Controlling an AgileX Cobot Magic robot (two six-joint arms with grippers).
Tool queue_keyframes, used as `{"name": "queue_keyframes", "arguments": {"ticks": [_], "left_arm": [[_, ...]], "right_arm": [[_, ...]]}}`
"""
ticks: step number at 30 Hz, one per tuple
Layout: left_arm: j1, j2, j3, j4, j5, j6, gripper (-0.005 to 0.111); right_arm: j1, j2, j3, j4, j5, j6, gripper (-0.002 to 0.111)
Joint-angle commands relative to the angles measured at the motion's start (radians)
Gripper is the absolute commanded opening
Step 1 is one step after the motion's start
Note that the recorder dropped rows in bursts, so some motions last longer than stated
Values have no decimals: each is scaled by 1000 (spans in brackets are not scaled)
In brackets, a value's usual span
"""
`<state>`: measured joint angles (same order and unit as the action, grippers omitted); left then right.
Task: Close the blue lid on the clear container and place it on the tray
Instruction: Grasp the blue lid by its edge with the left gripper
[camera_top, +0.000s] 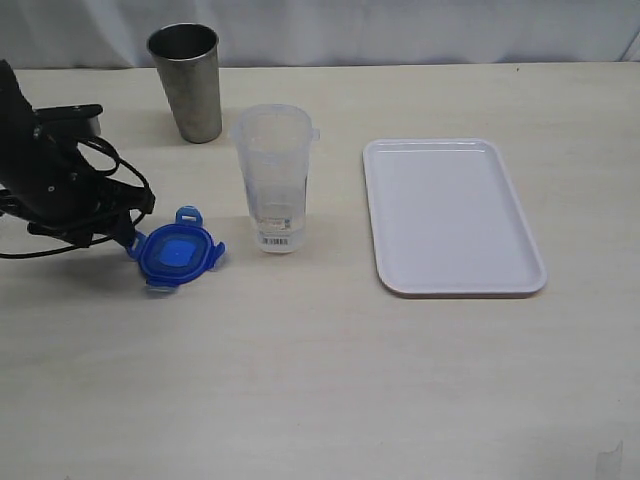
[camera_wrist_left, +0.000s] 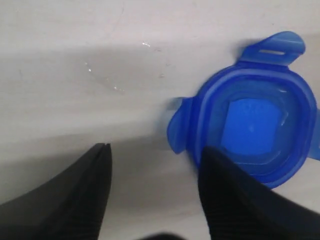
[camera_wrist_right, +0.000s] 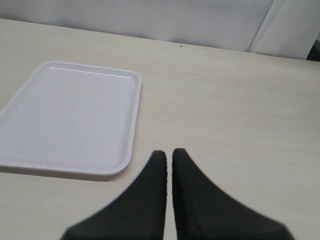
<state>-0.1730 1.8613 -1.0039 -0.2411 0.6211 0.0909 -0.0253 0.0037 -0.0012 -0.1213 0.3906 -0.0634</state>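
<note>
Plastic and round, the blue lid lies flat on the bench, square centre up and one flap pointing to 12 o'clock, at 8 o'clock of the clear container, which stands upright with its mouth up and long axis vertical. At the container's 3 o'clock, apart from it, the tray runs lengthwise 12 to 6. At the lid's 9 o'clock the left tool has its jaws half spread, gripping nothing, one finger at the lid's rim, while the right tool is pressed together, empty
</note>
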Motion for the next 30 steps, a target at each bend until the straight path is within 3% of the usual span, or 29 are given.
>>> {"name": "queue_keyframes", "arguments": {"ticks": [1, 4, 16, 24, 30], "left_arm": [[-3, 23, 2, -158, -19, 159, 50], [-3, 34, 2, -221, -45, 245, 50], [-3, 103, 2, -167, -84, 245, 50], [-3, 103, -57, -155, -3, 251, 50], [-3, 103, -57, -160, 21, 251, 32]], "right_arm": [[-7, -4, 1, 3, 0, -1, 4], [-7, -4, 1, 3, 0, -1, 4], [-7, -4, 1, 3, 0, -1, 4], [-7, -4, 1, 3, 0, -1, 4], [-7, -4, 1, 3, 0, -1, 4]]}}
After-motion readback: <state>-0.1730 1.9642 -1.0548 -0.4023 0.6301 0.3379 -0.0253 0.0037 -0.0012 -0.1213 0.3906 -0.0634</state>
